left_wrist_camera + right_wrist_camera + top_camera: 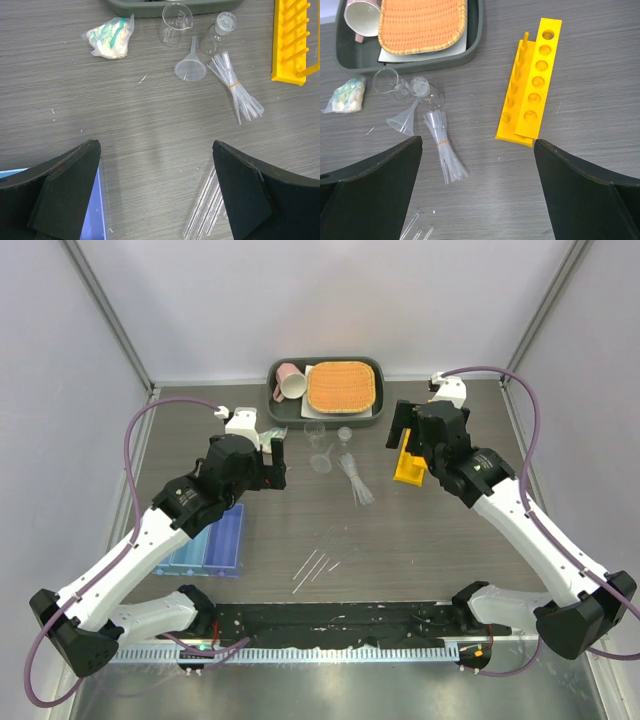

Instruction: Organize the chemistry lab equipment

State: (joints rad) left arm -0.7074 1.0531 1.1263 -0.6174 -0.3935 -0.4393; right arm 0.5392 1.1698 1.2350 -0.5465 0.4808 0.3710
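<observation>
A clear beaker, a clear bottle and a clear funnel sit just in front of the dark tray. A banded bundle of pipettes lies beside them. The yellow rack stands upright to the right. Thin glass tubes lie loose mid-table, and the blue tray is under the left arm. My left gripper hovers open above bare table, with the glass tubes by its right finger. My right gripper hovers open, short of the rack, holding nothing.
A dark tray at the back holds a pink mug and an orange woven mat. A small crumpled packet lies left of the beaker. White walls enclose the table on three sides.
</observation>
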